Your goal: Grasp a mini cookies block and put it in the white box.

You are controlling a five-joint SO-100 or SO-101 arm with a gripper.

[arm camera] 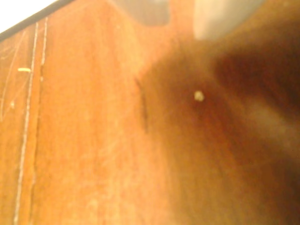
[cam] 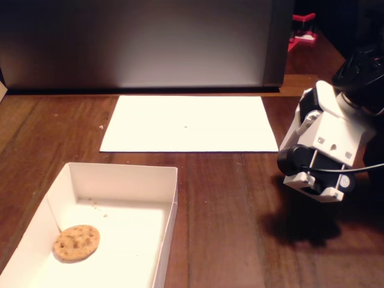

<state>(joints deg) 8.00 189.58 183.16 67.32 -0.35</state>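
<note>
While the wooden tabletop (cam: pixel 228 210) fills the fixed view, the white box (cam: pixel 171 198) serves as landmark at lower left. Behind it lies a flat white paper sheet (cam: pixel 189 123). Right of the box, well apart, the arm's white wrist hangs above its shadow; whether the hand is spread or pressed together, I cannot tell. Inside the box rests the mini cookies block (cam: pixel 76 242), near its left wall.

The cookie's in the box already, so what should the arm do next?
Probably just pull back and rest: the cookie already lies inside the white box, and the arm hangs over bare table to the right. No other cookie shows.
</note>
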